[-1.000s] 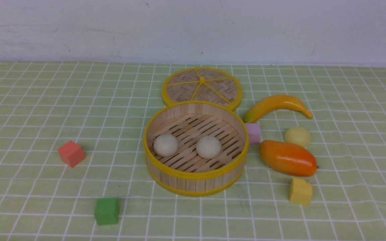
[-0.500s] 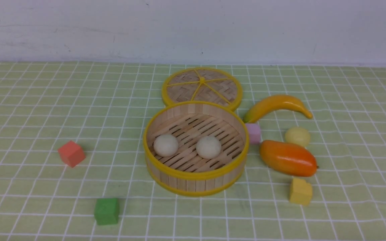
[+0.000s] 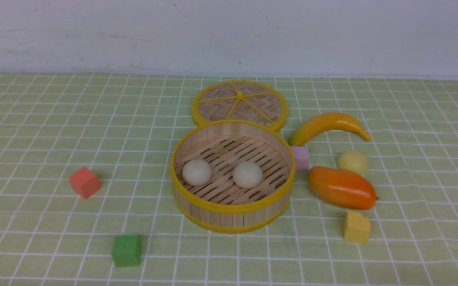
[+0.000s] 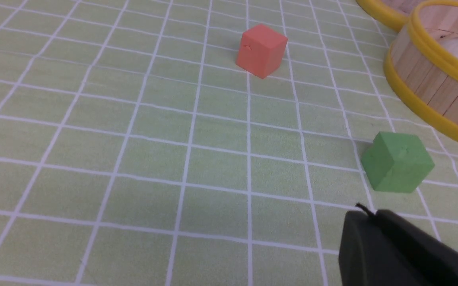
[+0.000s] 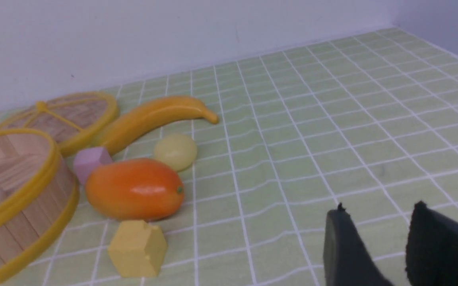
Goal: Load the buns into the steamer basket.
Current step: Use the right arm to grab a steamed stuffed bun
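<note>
The steamer basket [image 3: 232, 206] stands mid-table with two off-white buns inside, one on the left [image 3: 196, 172] and one on the right [image 3: 247, 174]. The pale yellow bun [image 3: 353, 161] lies on the cloth right of the basket, behind the mango; it also shows in the right wrist view [image 5: 175, 151]. Neither arm shows in the front view. My left gripper [image 4: 370, 216] is shut and empty, low over the cloth near the green cube. My right gripper [image 5: 380, 214] is open and empty, over bare cloth well right of the yellow bun.
The woven lid [image 3: 239, 104] lies behind the basket. A banana [image 3: 328, 125], orange mango [image 3: 341, 188], pink cube [image 3: 301, 157] and yellow cube [image 3: 356, 227] crowd the basket's right side. A red cube [image 3: 84, 182] and green cube [image 3: 126, 250] lie to the left.
</note>
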`<state>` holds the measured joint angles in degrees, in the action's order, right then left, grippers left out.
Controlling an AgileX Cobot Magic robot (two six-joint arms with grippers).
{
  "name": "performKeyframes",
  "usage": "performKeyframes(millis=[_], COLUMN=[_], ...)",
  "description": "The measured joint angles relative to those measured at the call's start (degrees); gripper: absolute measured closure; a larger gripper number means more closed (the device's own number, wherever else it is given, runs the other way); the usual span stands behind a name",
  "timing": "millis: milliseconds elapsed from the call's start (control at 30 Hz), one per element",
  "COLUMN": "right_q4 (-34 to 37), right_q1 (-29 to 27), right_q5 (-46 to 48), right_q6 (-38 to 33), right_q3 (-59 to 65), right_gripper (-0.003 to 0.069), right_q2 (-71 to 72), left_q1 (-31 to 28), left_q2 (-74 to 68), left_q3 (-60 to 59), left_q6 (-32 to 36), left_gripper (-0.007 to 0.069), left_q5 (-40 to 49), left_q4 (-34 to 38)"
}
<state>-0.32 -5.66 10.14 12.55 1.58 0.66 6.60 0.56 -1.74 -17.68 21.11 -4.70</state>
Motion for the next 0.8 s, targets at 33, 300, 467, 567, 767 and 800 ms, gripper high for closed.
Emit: performKeyframes(millis=[33, 300, 467, 567, 767, 800], right_q4=[1.13, 3.77, 4.03, 4.08, 4.08, 4.08], right_q1=[0.0, 0.0, 0.0, 0.0, 0.0, 0.0], right_q5=[-0.7, -3.13, -3.76, -3.82, -3.99, -4.04], right_q6=[0.38, 2.32, 3.63, 4.7, 5.03, 5.08], right_q3=[0.0, 0.0, 0.0, 0.0, 0.0, 0.0], right_gripper=[0.0419, 0.0419, 0.0419, 0.0419, 0.0419, 0.0419], right_q2=[0.0, 0.0, 0.0, 0.0, 0.0, 0.0], left_q1=[0.0, 0.0, 0.0, 0.0, 0.0, 0.0], left_q2=[0.0, 0.0, 0.0, 0.0, 0.0, 0.0], left_q3=[0.0, 0.0, 0.0, 0.0, 0.0, 0.0], left_q6=[0.0, 0.0, -0.05, -0.11, -0.15, -0.15], left_gripper=[0.0608, 0.0603, 0.0603, 0.0601, 0.0594, 0.0593], left_q5=[0.0, 0.0, 0.0, 0.0, 0.0, 0.0], left_q4=[0.0, -0.05, -0.05, -0.05, -0.05, -0.05])
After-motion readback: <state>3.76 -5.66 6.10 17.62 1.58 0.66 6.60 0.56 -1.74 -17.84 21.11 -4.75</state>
